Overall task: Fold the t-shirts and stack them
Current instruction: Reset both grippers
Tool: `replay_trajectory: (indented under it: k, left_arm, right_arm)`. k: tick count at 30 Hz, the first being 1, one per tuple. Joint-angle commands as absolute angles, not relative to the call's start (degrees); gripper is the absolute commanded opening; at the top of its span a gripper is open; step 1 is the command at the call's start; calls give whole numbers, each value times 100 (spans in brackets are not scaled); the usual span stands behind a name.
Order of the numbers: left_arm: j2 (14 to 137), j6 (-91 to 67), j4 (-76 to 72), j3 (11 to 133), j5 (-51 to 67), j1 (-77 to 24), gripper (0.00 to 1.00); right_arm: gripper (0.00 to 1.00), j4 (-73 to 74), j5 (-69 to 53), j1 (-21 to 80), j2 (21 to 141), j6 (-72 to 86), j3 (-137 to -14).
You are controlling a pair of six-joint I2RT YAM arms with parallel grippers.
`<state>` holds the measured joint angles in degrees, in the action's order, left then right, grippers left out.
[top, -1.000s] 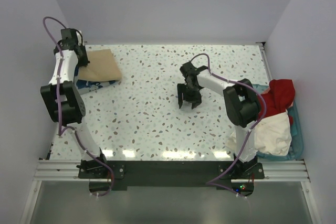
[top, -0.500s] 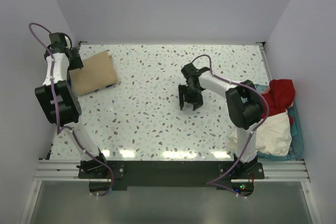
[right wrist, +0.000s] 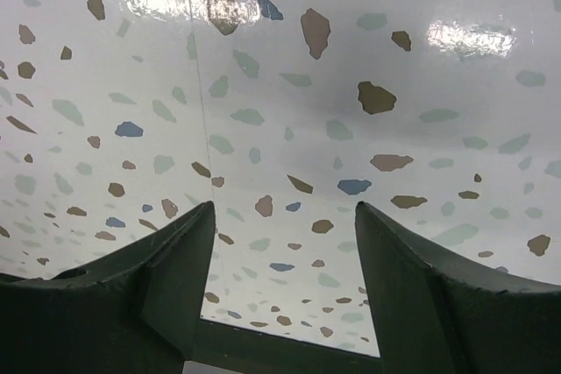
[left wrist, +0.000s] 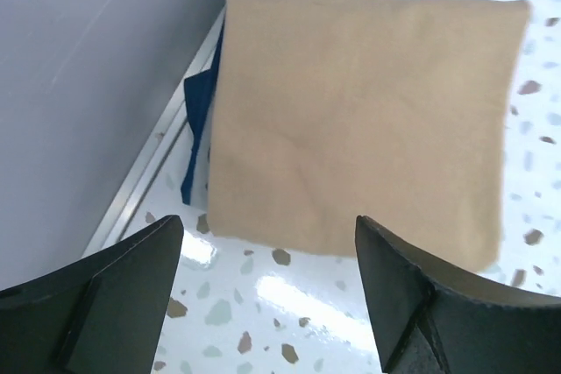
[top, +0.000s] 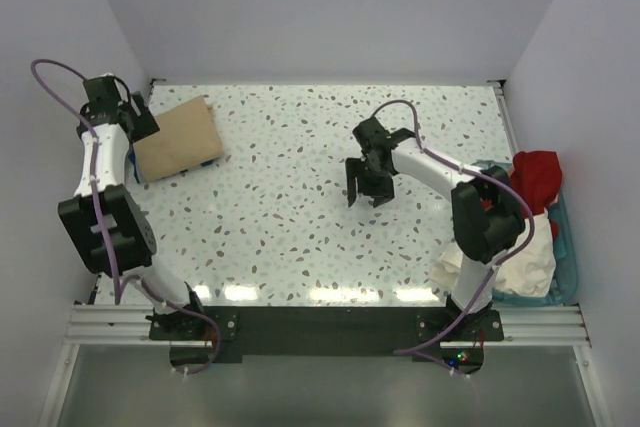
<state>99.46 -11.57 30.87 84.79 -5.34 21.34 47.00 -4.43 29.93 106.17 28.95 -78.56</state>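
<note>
And the left arm has let go! A second ago its fingers were pinched on the tan t-shirt's corner; now it has swung back toward the far-left wall. The right arm's elbow has drifted out toward the basket.

The speckled counter [top: 300, 237] fills the middle of the top view. The left arm stands tall along its left edge. The right arm reaches in from the near right toward the centre.

Over at the right edge sits the teal basket [top: 572, 269]. The red t-shirt [top: 537, 173] is heaped at its far end. The cream-white t-shirt [top: 522, 255] is bunched at the near end and spills over the rim toward the arm's base.

Far-left corner now: the tan t-shirt [top: 180, 139] lies folded into a neat rectangle, flat on the counter. It rests right on top of the navy t-shirt [left wrist: 200, 133]. Only a dark blue margin of that one peeks out along the wall side and the far edge, and its print is hidden.

The left fingers [top: 138, 127] hang just off the tan shirt's wall-side corner, above it and not touching. They are spread wide with nothing between them. The right fingers [top: 367, 192] point down over bare counter at mid-table. They are also parted and hold nothing, well apart from every shirt.
</note>
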Motion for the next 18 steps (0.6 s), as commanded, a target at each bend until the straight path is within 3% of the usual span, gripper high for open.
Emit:
replay_trajectory:
  k: [1,11,18]
  left_arm:
    - [8905,-1547,2103,7703,-80,1926,84]
    - [7041,-2284,1266,5697,-843,-279,87]
    - [6592,-3102,1081,4817,-1678,-2571,91]
  right_arm:
    - [69,4500,-150,2988,10126,3006,-7708]
    - [69,4026,553,2988,9229,3085,-7085]
    - [69,3797,949,2980,8702,3199,-6636]
